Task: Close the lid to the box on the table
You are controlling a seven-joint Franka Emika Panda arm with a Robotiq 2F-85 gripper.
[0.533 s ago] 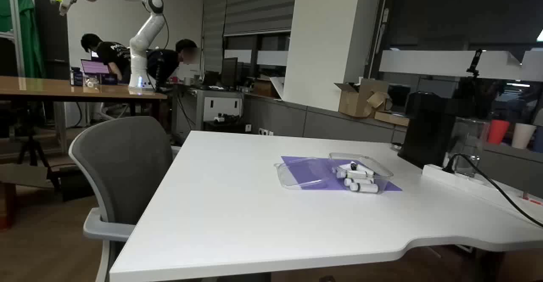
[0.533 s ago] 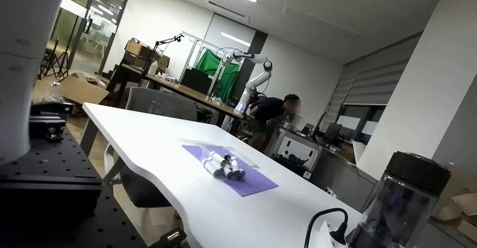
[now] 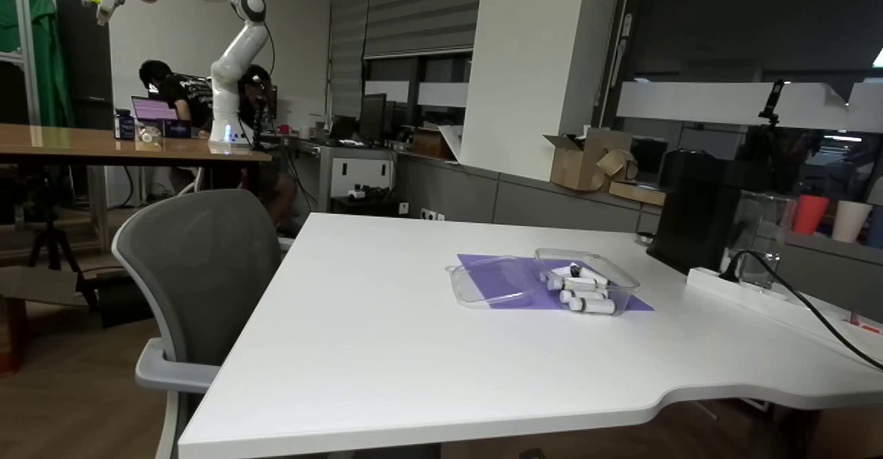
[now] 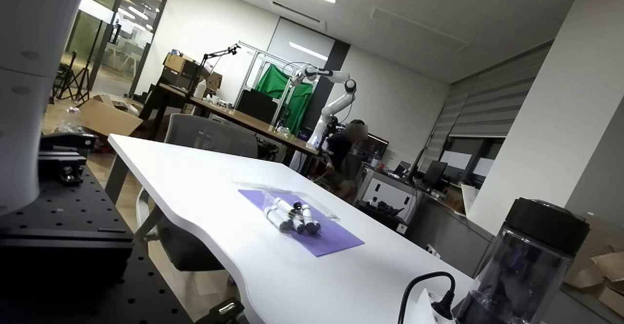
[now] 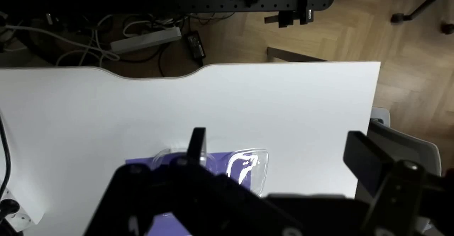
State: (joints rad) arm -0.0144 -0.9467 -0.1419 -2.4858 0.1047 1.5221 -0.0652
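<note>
- In an exterior view, the shallow clear plastic box [image 3: 623, 299] stood mostly over a flat purple sheet [image 3: 637, 304] on the large white smooth-topped table [image 3: 386, 362], with white cylinders [image 3: 579, 284] lying inside.
- There too, the thin clear plastic lid [image 3: 491, 283] lay flat and open beside the box, partly over the sheet; whether a hinge joined the two was hard to make out.
- In an exterior view, with a thick white robot arm section [image 4: 22, 100] at its edge, the box was likewise uncovered, and the lid showed only as a faint rim.
- In the wrist view, the black two-fingered gripper [image 5: 276, 133] was spread wide, with nothing held; the lid showed through its gap, while its dark body hid much of the box.
- By my judgement, none of the closing was done: reaching the lid, folding it over the cylinders and pressing it down were all left.
</note>
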